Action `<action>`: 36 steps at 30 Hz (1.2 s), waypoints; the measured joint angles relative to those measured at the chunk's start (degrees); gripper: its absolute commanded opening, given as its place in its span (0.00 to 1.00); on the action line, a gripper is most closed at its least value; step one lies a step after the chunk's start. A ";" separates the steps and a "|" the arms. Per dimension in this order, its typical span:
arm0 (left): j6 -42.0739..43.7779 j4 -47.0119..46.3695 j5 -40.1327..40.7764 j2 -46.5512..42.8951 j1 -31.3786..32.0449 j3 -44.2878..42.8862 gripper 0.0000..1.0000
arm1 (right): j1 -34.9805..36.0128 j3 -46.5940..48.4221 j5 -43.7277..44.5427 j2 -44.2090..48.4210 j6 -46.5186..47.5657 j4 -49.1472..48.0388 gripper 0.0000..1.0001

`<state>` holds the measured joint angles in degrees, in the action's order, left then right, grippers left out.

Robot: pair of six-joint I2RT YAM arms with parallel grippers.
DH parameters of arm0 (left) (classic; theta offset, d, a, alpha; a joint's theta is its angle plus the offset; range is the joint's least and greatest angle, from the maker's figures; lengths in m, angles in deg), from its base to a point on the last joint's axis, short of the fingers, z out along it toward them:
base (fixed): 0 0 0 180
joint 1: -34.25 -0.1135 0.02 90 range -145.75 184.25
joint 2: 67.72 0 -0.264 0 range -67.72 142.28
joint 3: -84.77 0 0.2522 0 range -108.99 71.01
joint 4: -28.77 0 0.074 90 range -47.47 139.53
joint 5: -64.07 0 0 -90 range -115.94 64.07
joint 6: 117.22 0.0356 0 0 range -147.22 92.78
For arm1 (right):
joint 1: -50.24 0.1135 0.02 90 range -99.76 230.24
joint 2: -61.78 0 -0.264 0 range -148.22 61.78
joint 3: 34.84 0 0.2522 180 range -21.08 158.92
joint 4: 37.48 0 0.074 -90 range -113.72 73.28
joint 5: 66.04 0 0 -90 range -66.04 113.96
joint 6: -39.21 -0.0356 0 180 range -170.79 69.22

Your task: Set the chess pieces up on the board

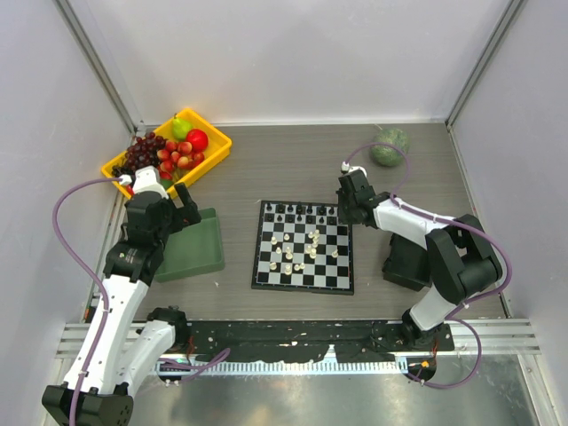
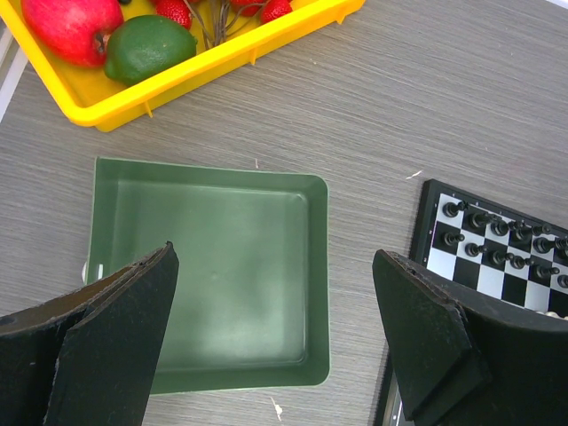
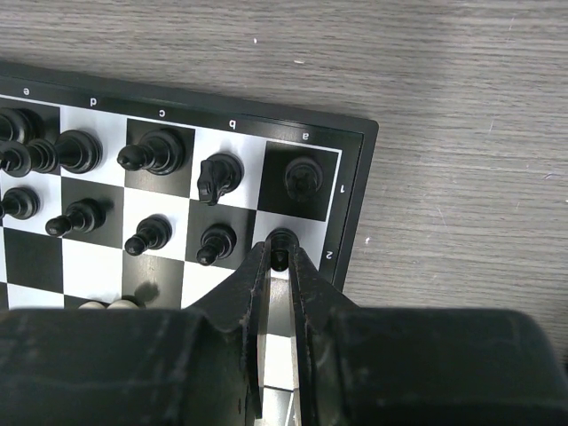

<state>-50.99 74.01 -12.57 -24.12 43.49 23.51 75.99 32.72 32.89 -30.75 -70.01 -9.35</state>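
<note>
The right end effector (image 3: pixel 280 259) is closed on a black pawn (image 3: pixel 280 238). The pawn's head is pinched between the 2 fingertips over the square marked a2, at a corner of the chessboard (image 3: pixel 351 191). Whether the pawn's base touches the square cannot be told, as it is hidden by the fingers. Just ahead of the fingertips a black rook (image 3: pixel 303 177) stands on a1. Ahead and to the left, a black knight (image 3: pixel 217 176) and a black bishop (image 3: pixel 155 151) are placed on b1 and c1. Directly left of the gripped piece, more black pawns (image 3: pixel 213 241) are lined up along the same row.

In the top view, cream-white chess pieces (image 1: pixel 297 250) are scattered over the middle squares, to the near left of the right end effector. A round green item (image 1: pixel 389 146) lies on the surface (image 1: pixel 293 169) beyond that end effector, well apart from it.

The left end effector (image 2: pixel 275 257) is held wide open, with nothing between its fingers. A green tray (image 2: pixel 204 266) lies directly beneath it. Ahead and to its left, a yellow tray (image 2: pixel 133 102) holds a red fruit (image 2: pixel 71 27), a lime (image 2: pixel 146 49) and strawberries (image 2: pixel 177 11). A corner of the chessboard is seen to the right of this end effector, partly behind its right finger.
</note>
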 measured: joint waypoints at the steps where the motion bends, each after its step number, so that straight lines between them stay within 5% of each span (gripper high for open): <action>1: 0.00 0.00 0.00 0.00 0.00 0.00 0.99 | 0.00 0.00 0.00 0.02 0.02 0.04 0.16; 26: -0.02 -0.02 -0.92 0.00 0.00 -0.02 0.99 | 0.00 -0.02 -0.28 0.42 0.70 0.83 0.18; 36: -0.02 -0.02 -0.98 0.00 -0.04 0.00 0.99 | 0.00 -0.02 -0.70 0.72 0.68 1.09 0.31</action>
<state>-51.01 73.99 -13.55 -24.12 43.44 23.51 75.99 32.70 32.19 -30.03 -69.33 -8.25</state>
